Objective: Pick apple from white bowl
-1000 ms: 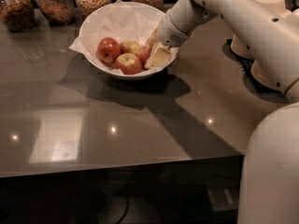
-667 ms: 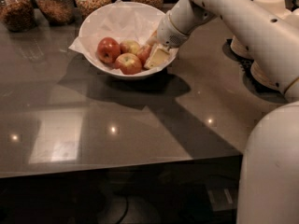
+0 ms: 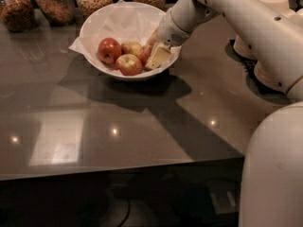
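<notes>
Right beside the hand [image 3: 158, 56], deep inside the white bowl [image 3: 124, 74], sits the apple [image 3: 144, 54], rosy red-orange and partly hidden behind the hand's pale tip, which looks to be touching it. Whether the hand is wide, narrow or already clamped cannot be told from this angle. Beyond the apple, away from the hand, crowd a yellow-green apple [image 3: 131, 47], a front apple [image 3: 129, 64] and a darker red apple [image 3: 109, 49], all resting on crumpled paper [image 3: 118, 20].

The main risk, as I judge it, is the round fruit rolling off into its neighbours if the grip is off-centre. The hand also sits close to the bowl's near rim, so a careless lift could snag the paper or tip the bowl on the desk [image 3: 94, 126].
</notes>
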Controlling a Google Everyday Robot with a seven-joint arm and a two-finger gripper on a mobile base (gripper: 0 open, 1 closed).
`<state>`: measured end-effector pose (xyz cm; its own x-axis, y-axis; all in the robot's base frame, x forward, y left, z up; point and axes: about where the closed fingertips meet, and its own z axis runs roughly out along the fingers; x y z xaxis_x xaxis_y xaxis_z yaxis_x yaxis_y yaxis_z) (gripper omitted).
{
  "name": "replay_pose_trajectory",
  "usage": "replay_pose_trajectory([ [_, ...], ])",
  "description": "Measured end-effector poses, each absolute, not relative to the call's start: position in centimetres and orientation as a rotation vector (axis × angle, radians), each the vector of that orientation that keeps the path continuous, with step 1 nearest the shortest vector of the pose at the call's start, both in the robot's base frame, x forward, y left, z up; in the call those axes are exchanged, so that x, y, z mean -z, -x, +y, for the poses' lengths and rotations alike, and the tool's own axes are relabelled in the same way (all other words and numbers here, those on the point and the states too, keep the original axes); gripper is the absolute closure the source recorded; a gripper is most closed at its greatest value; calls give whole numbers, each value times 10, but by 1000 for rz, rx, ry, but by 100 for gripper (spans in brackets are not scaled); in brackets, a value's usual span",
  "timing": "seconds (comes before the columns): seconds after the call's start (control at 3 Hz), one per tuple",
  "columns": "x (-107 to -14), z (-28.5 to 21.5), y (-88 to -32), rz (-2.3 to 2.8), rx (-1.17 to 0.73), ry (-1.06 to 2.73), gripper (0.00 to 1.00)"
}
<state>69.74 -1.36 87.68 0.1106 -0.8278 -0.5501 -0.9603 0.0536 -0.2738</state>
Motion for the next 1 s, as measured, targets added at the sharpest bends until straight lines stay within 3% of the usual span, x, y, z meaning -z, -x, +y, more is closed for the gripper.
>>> replay_pose_trajectory([
  [1.0, -966, -25, -700, 1610, -129, 1777, 100],
])
